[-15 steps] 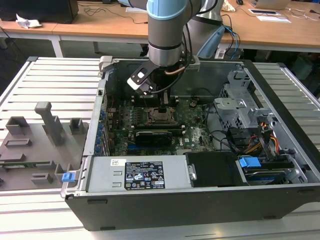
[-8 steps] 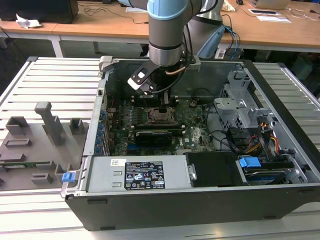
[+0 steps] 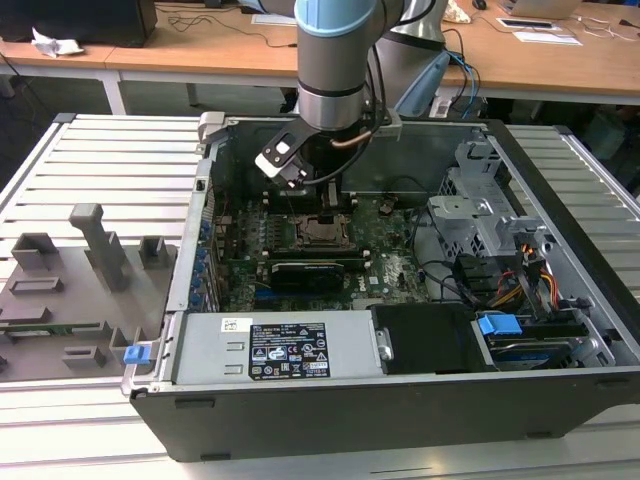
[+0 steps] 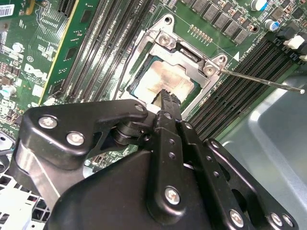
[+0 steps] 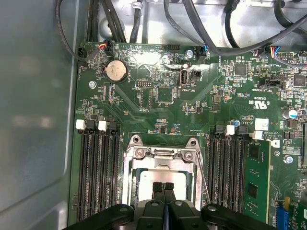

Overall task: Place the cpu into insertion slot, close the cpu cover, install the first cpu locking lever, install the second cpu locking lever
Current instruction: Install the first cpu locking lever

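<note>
Computer case: open, with the arm reaching in from above.
Motherboard: lies flat in the case and carries the socket.
Gripper: fingers pressed together with nothing between them, tips just over the cpu; contact cannot be told.
Insertion slot: occupied.
Cpu cover: folded down flat over the slot, so that step looks done.
Cpu: seated in the slot, its silvery top showing through the cover's cut-out.
Locking lever: a thin rod sticking out across the memory slots, judged unlatched. The second lever's state cannot be told.
</note>
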Controlling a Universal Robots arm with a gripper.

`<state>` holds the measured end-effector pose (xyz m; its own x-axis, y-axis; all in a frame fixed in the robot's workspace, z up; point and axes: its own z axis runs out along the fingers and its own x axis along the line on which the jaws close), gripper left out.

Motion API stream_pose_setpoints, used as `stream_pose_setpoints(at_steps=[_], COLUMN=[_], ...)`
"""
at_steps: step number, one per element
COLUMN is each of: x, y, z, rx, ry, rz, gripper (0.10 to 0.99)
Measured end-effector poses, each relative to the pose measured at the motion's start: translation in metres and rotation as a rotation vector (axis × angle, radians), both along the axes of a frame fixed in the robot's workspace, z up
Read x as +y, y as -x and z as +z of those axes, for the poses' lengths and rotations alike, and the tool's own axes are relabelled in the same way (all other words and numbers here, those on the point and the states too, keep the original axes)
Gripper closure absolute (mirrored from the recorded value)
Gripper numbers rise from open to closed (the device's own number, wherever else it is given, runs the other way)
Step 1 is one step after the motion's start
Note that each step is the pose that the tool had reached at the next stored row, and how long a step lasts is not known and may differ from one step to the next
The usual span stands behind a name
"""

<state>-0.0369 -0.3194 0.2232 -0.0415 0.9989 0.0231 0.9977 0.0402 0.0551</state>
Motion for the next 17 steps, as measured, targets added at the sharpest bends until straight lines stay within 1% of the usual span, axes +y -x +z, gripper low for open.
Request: stream_pose_setpoints(at_steps=[17], x=[0.0], y=[0.0], z=[0.0099], rx=[-0.0001], ry=[0.0], rz=[0.0], gripper=[0.98])
